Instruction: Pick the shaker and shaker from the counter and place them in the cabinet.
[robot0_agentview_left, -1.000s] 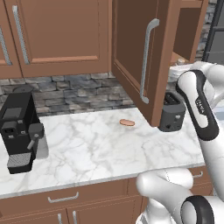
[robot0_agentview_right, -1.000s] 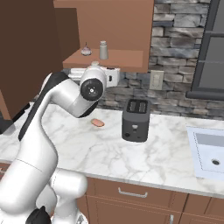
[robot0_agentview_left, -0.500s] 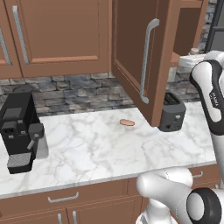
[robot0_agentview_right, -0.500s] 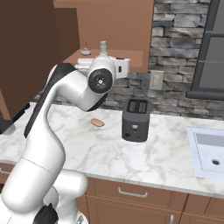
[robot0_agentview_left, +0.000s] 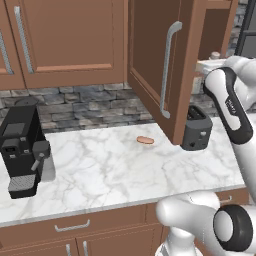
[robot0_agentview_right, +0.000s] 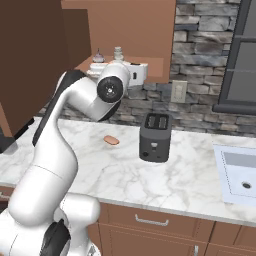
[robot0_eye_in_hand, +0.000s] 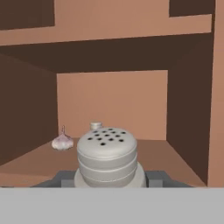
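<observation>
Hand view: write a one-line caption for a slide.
End effector holding a shaker in front of the open cabinet, near a garlic bulb.

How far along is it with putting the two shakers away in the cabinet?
Nearly done. One shaker already stands on the cabinet shelf, near a garlic bulb. The gripper holds the second shaker just outside the cabinet. What's left is moving it inside, setting it down and letting go.
</observation>
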